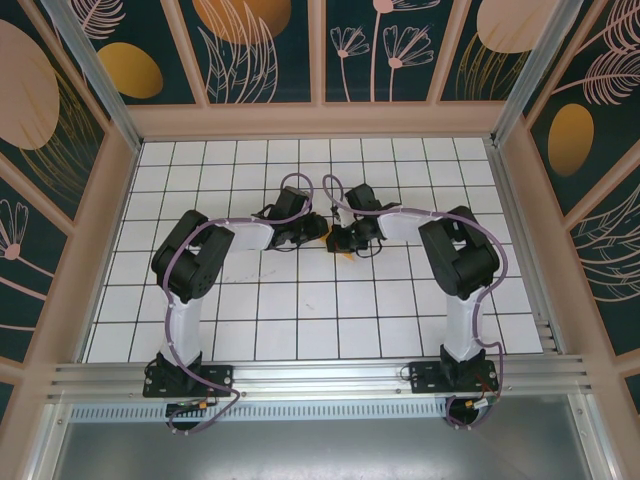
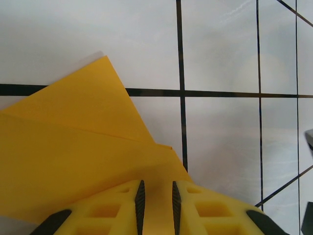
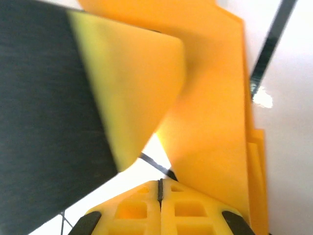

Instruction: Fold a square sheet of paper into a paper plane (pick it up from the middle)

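The square sheet of paper (image 2: 73, 147) is orange-yellow and folded into overlapping layers, with one pointed corner reaching toward the upper middle of the left wrist view. It lies flat on the white grid table. My left gripper (image 2: 156, 182) rests on its near edge, the pads a narrow gap apart with paper showing between them. In the right wrist view the paper (image 3: 215, 98) runs up the right side. My right gripper (image 3: 159, 180) is shut with nothing between the pads, just left of the paper's edge. From above, both grippers (image 1: 318, 230) (image 1: 338, 240) meet over the paper (image 1: 345, 257), which they mostly hide.
The left gripper's yellow finger (image 3: 132, 88) hangs close over the right gripper. The grid table (image 1: 250, 320) stretches wide around both arms. Painted walls (image 1: 320, 120) close the back and sides, and an aluminium rail (image 1: 320, 375) runs along the front.
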`<state>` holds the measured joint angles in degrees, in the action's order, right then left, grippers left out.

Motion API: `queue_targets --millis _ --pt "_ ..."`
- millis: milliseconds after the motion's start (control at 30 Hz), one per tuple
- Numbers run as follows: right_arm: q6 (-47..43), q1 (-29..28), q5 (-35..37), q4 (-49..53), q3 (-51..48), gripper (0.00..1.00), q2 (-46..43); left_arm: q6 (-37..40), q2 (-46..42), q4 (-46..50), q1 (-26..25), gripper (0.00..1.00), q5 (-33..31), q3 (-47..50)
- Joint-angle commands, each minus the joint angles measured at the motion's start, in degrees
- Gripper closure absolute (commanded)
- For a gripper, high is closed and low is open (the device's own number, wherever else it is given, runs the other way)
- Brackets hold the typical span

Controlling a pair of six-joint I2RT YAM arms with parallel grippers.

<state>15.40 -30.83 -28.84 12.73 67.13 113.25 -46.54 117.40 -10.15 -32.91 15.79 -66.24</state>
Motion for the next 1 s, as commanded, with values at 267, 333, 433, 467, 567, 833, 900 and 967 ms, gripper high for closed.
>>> queue_targets --millis 267,333,433,467,567,833,900,967 --pt "1.9 1.6 -2.4 -0.7 -1.0 0.99 -0.8 2.2 2.3 4.0 0.2 0.75 -1.6 -1.3" --pt "1.9 1.6 -4.5 -1.5 -0.6 0.99 -1.3 2.2 2.3 4.1 0.2 0.76 -1.5 -1.3" --pt "1.9 1.6 -5.9 -1.7 1.0 0.99 -0.9 2.3 2.3 4.3 0.3 0.75 -1.5 -1.3" --pt "1.9 1.7 -5.9 -1.6 1.4 0.99 -0.6 2.3 2.3 4.2 0.2 0.76 -1.5 -1.2" --pt "2.2 1.9 -5.4 -1.9 2.1 0.99 0.5 2.3 2.2 4.3 0.2 0.77 -1.8 -1.1" --pt "5.0 3.8 -5.0 -4.1 -0.1 1.00 2.1 2.4 2.3 4.7 0.2 0.79 -2.2 -1.1" --pt "5.3 4.2 -4.7 -3.8 -0.9 1.00 2.3 2.4 2.3 4.9 0.2 0.79 -2.4 -1.1" --pt "4.6 4.2 -4.2 -3.1 -1.9 1.00 2.1 2.4 2.3 5.0 0.2 0.79 -2.7 -1.1"
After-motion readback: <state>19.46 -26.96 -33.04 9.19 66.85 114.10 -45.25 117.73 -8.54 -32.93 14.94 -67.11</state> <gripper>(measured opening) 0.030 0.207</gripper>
